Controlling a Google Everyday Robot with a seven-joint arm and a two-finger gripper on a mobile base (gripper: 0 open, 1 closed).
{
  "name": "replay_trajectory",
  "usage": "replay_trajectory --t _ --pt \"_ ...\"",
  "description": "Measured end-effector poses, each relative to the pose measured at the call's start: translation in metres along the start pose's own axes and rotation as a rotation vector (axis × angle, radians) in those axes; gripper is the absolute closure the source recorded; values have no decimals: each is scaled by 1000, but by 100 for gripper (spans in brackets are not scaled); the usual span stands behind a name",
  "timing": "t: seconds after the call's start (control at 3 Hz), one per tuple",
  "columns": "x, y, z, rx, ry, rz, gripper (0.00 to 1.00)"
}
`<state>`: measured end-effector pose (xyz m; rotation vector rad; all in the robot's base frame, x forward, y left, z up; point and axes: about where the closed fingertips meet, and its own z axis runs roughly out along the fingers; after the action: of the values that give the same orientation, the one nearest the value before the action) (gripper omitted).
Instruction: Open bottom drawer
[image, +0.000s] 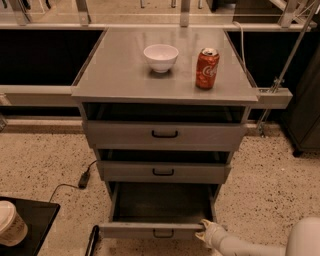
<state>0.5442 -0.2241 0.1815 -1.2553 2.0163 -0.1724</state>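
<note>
The bottom drawer (150, 230) is the lowest of three grey drawers in the metal cabinet. It stands pulled out far, its dark inside showing, with a small black loop handle (163, 233) on its front. My gripper (206, 231), white, sits at the right end of the drawer's front edge, touching it. My white arm (270, 246) comes in from the bottom right. The middle drawer (164, 171) and the top drawer (164, 134) each stand out only a little.
On the cabinet top (115, 70) stand a white bowl (161, 56) and a red soda can (207, 68). A black cable and plug (83, 179) lie on the speckled floor at left. A paper cup (10, 223) sits on a black surface bottom left.
</note>
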Motion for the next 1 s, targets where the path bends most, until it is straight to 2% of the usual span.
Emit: replay_trajectory --t 0.33,0.67,1.0 --pt "4 36 -22 54 -3 21 100" --pt "3 34 -26 54 -3 21 100" --pt "3 49 -33 100 5 29 100"
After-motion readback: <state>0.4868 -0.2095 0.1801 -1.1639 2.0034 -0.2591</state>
